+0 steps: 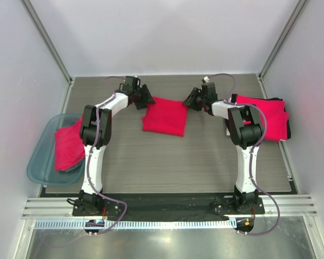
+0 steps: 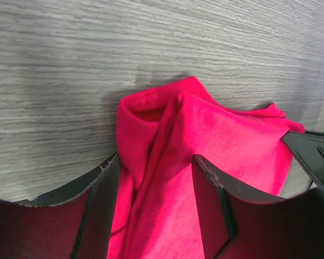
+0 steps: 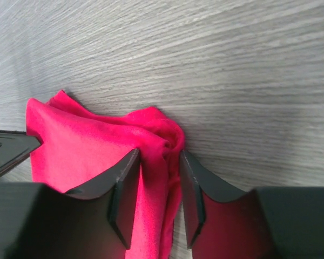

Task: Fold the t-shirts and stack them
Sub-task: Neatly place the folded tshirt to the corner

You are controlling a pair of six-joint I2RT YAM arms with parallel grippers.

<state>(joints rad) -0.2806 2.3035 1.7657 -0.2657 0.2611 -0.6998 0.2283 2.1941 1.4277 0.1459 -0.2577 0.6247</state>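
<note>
A folded red t-shirt [image 1: 164, 116] lies flat on the table's far middle. My left gripper [image 1: 146, 97] is at its far left corner. In the left wrist view the gripper [image 2: 155, 162] is about half open, with the shirt's [image 2: 232, 140] bunched corner lying loose between the fingers. My right gripper [image 1: 190, 100] is at the far right corner. In the right wrist view it [image 3: 159, 156] stands narrowly open around a ridge of the shirt [image 3: 81, 140], with a sliver of table showing beside the cloth.
A stack of folded red shirts [image 1: 264, 116] lies at the right edge of the table. A blue-grey bin [image 1: 40, 156] at the left edge holds crumpled red shirts [image 1: 69, 145]. Grey walls close in the far side.
</note>
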